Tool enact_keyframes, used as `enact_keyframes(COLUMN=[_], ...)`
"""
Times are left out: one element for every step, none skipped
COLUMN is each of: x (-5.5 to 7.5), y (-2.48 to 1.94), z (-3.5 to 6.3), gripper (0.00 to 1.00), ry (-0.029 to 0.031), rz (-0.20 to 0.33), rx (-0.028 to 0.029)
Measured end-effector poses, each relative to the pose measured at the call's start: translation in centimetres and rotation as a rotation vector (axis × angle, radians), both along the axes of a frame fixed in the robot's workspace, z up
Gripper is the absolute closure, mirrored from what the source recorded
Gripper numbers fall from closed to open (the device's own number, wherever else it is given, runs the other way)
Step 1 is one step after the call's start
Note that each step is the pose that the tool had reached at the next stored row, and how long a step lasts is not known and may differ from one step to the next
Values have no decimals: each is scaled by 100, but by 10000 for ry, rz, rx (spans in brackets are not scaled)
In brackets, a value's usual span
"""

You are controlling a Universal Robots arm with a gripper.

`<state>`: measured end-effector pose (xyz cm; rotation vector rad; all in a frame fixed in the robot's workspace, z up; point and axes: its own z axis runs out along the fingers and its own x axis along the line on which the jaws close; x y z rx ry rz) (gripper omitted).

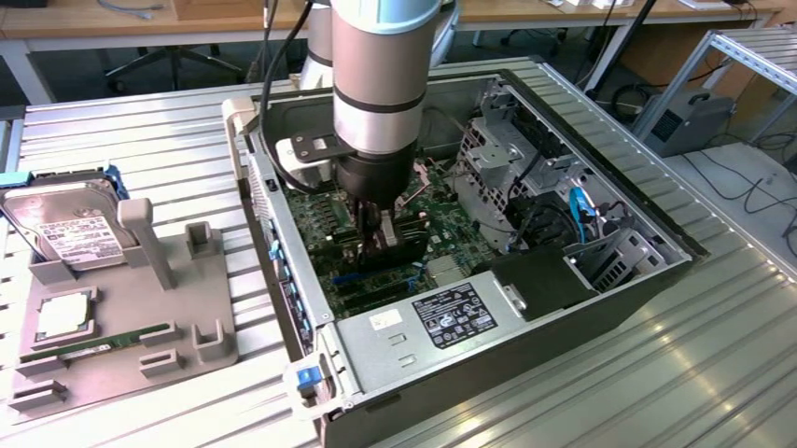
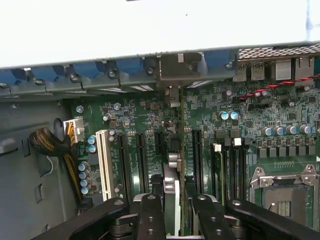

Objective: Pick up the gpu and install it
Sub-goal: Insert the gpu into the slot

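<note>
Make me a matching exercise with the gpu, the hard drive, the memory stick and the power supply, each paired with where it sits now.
Things:
1 gpu
2 hard drive
3 memory stick
4 power supply

Places:
A lying flat on the grey holder
B between the fingers, over the motherboard
C leaning tilted in the grey holder
D in a corner of the computer case

Pairs: 1-B, 2-C, 3-A, 4-D

gpu [image 2: 171, 200]: we see it edge-on, its lower part cut off by the wrist view's frame.
gripper [image 1: 380, 245]: fingertips lost among the motherboard [image 1: 430, 219] parts in the exterior view.
power supply label [image 1: 454, 315]: print too small for us to read.
hard drive [image 1: 69, 227]: label text illegible.
</note>
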<state>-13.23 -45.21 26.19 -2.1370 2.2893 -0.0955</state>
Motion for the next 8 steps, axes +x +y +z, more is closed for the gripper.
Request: enact_keyframes(x=[0,-1,-1,-1,-1,-2,2,8], y=[1,2,2,3,3,5,12,24], z=[2,14,14,13,20,28,29,28], gripper=[73,73,73,73,73,73,73,73], ry=[-2,-5,-3,-4,-3,-5,-4,-5], rz=[18,30,249,385,424,428,431,430], rx=[0,11,15,20,18,52,68,67])
